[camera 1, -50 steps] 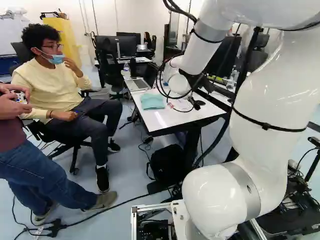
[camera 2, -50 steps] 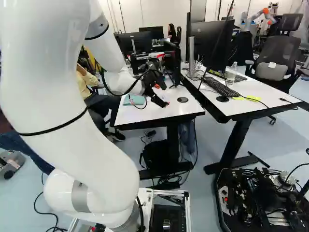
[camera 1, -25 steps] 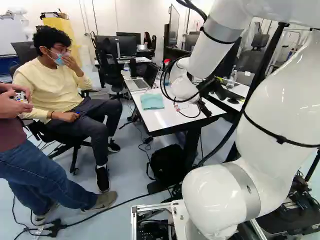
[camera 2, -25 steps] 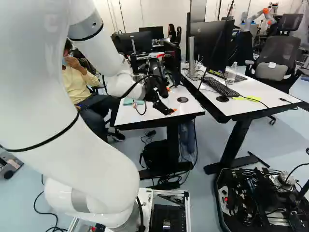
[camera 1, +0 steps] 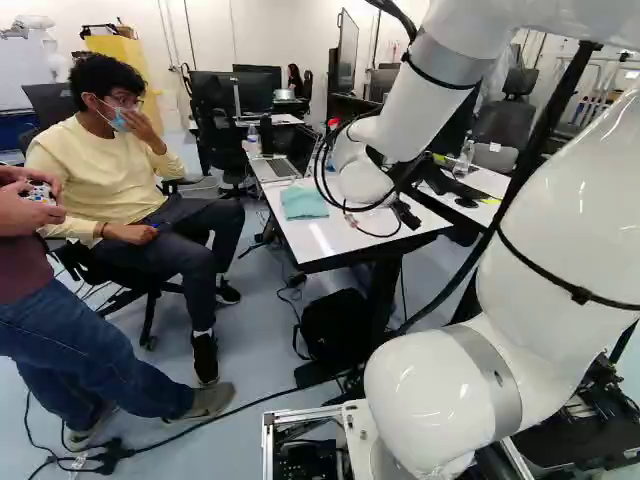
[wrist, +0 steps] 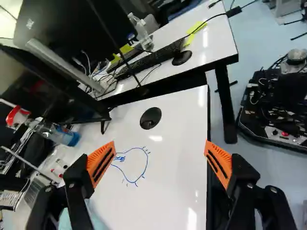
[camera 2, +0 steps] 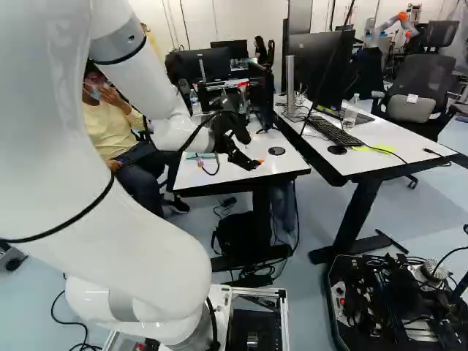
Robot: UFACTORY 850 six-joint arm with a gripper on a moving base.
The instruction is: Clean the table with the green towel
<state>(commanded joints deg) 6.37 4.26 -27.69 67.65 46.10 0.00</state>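
The green towel (camera 1: pixel 304 203) lies folded flat on the white table (camera 1: pixel 335 238), along its left side. The pincer (camera 2: pixel 254 153) is above the same table, to the right of the towel, with its two fingers spread wide and nothing pinched. In the wrist view the towel shows partly hidden beside one finger, apart from the orange pads (wrist: pixel 101 165). A blue line drawing (wrist: pixel 145 165) on the tabletop shows between the fingers, and a round black disc (wrist: pixel 150 118) sits ahead of them. Just beyond the towel, on the left, stands an open laptop (camera 1: pixel 275 168). A black bag (camera 1: pixel 335 325) is on the floor below. To the right, a second table (camera 2: pixel 398 139) carries a keyboard (camera 2: pixel 335 131), a black mouse (camera 2: pixel 337 150) and, farther back, a monitor (camera 2: pixel 322 66).
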